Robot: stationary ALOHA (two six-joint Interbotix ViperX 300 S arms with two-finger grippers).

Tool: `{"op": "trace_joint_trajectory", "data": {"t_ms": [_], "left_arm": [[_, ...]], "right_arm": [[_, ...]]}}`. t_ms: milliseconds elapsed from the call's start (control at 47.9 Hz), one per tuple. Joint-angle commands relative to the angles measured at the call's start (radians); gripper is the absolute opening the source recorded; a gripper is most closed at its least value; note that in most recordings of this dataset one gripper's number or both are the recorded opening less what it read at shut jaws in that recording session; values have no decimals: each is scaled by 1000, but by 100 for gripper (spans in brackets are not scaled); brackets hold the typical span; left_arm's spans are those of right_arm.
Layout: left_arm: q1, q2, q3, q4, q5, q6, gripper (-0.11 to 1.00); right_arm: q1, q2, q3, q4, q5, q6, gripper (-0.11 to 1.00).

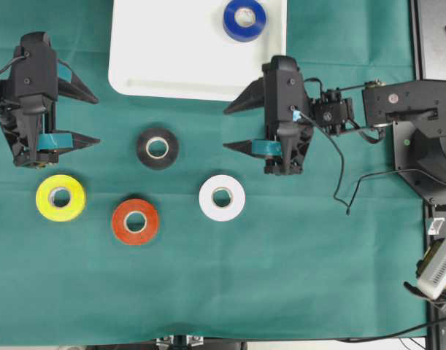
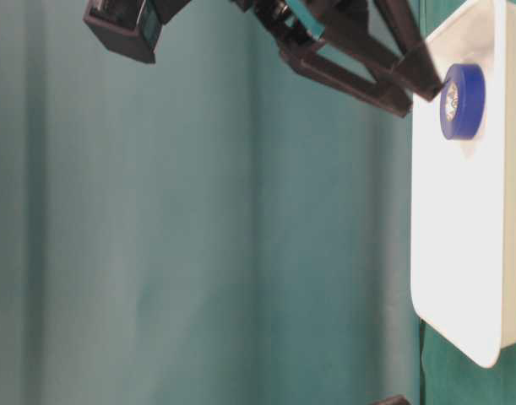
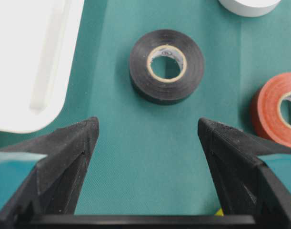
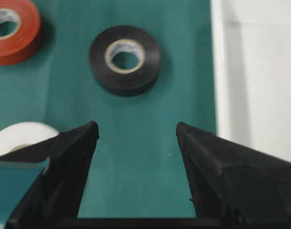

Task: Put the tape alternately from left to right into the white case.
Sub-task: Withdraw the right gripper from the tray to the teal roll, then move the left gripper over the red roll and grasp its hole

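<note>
So the blue tape roll (image 1: 244, 20) is already sitting in the white case (image 1: 164, 65), up by its far right corner, and four rolls are still waiting on the green-covered desk (image 1: 317, 277): black (image 1: 157, 148), white (image 1: 222, 197), red (image 1: 135, 222) and yellow (image 1: 60, 197). The right end effector (image 1: 233, 128) is hanging just off the case's near right corner with its jaws spread wide and nothing between them; the left end effector (image 1: 87, 117) is parked off the case's left side, jaws also apart and empty, a bit narrower. My guess is a left-side pick is due next. What's worrying me: the black roll is lying roughly between both end effectors, and each wrist view is looking straight at it, so if both arms go for it they're bumping into each other. Red and yellow are sitting close together too, so a finger coming down between them is probably nudging the neighbour. The raised rim is another snag point for a low approach. On the upside, the case is mostly bare, and the near part of the desk is leaving plenty of room.
</note>
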Motion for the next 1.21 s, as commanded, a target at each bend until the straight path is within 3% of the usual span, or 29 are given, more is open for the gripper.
{"op": "trace_joint_trajectory", "data": {"t_ms": [0, 584, 1189], "left_arm": [[-2, -6, -20, 0, -3, 0, 40], [-21, 0, -26, -3, -3, -12, 40], [-187, 49, -41, -2, -9, -253, 40]], "right_arm": [[20, -55, -5, 3, -12, 2, 73], [35, -52, 6, 2, -12, 2, 73], [37, -40, 6, 0, -8, 2, 73]]}}
